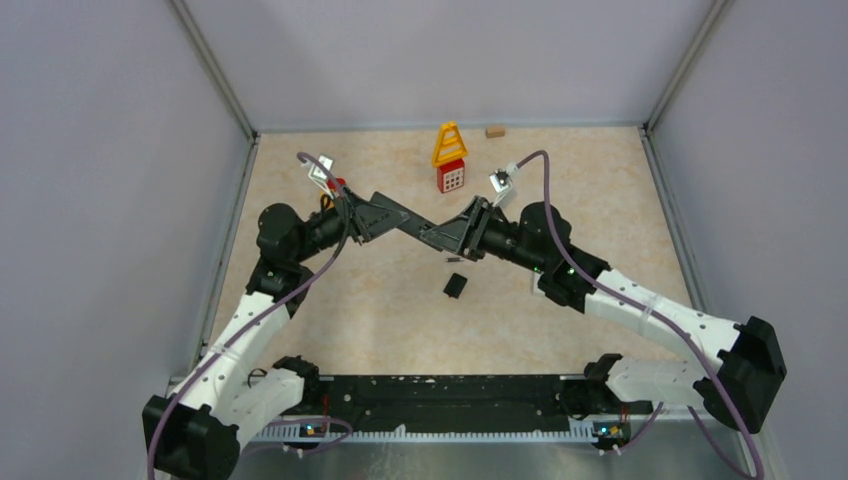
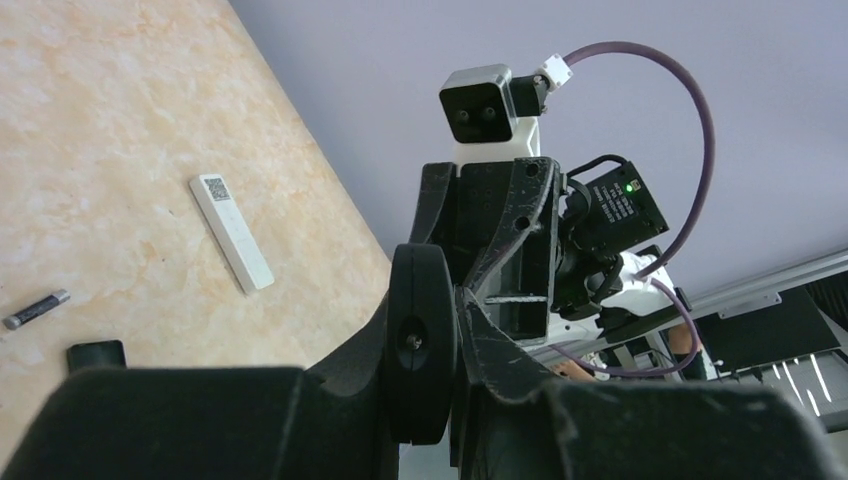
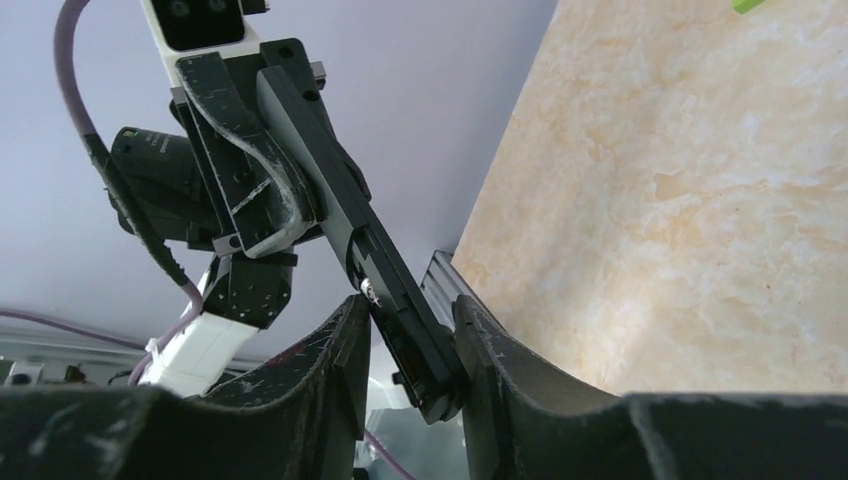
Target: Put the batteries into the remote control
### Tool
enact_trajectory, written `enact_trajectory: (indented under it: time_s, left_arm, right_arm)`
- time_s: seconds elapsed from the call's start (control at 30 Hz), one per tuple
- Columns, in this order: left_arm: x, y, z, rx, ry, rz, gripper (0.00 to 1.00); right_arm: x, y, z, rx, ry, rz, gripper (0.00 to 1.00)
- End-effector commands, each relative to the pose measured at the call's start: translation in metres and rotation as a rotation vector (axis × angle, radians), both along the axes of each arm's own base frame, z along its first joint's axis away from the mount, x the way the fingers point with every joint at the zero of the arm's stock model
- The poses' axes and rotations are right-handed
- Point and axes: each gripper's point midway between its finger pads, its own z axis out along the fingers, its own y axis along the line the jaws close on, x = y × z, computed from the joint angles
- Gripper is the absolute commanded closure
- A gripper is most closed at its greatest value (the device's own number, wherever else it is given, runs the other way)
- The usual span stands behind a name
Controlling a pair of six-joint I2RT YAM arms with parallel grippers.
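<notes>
With your left claw (image 1: pixel 405 224) clamped on the dark remote (image 2: pixel 420 300) and your right claw (image 3: pixel 410 310) half-closed astride its free end (gripping or not, you can't tell), the battery (image 1: pixel 455 260) lies left-to-right on the desk (image 1: pixel 380 300) just below them, nearer your right arm.

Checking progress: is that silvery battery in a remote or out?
Out: the battery lies loose on the table, beside a small black piece.

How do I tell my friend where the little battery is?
Find the tan table and the spot where the two robot arms meet over it. Just on the robot's side of that spot lies the battery. It is a thin stick, while the black piece beside it is a chunky square.
</notes>
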Motion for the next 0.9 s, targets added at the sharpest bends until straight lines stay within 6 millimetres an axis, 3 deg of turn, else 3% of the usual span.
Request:
enact_trajectory:
  time_s: [0.0,0.07,0.13,0.27,0.33,0.47,0.57,0.67,0.77,0.87]
  left_arm:
    - [-0.013,0.0,0.029,-0.042,-0.092,-0.021,1.0]
    - [-0.011,0.002,0.026,-0.028,-0.094,-0.004,1.0]
    - [-0.01,0.002,0.022,-0.016,-0.092,0.007,1.0]
    - [-0.004,0.005,0.011,0.015,-0.096,0.047,1.0]
    - [0.003,0.008,0.0,0.061,-0.092,0.087,1.0]
    - [0.023,0.027,-0.039,0.233,-0.039,0.245,1.0]
    - [0.035,0.049,-0.072,0.37,0.025,0.369,1.0]
    - [0.042,0.07,-0.094,0.453,0.08,0.49,1.0]
    - [0.046,0.089,-0.105,0.492,0.116,0.596,1.0]
    - [0.048,0.103,-0.11,0.518,0.128,0.671,1.0]
  right_arm:
    - [-0.005,-0.002,0.029,0.088,-0.073,0.02,0.54]
    - [-0.006,-0.005,0.036,0.108,-0.097,0.018,0.3]
    - [-0.008,-0.01,0.043,0.125,-0.128,0.018,0.14]
    - [-0.005,-0.021,0.049,0.123,-0.176,0.005,0.11]
    - [0.005,-0.032,0.04,0.072,-0.176,-0.038,0.11]
    - [0.035,-0.056,-0.006,-0.189,-0.153,-0.168,0.2]
    - [0.052,-0.066,-0.062,-0.479,-0.178,-0.168,0.37]
    - [0.066,-0.067,-0.125,-0.737,-0.214,-0.063,0.48]
    - [0.077,-0.068,-0.164,-0.88,-0.241,0.003,0.5]
    - [0.094,-0.066,-0.181,-0.971,-0.289,0.019,0.48]
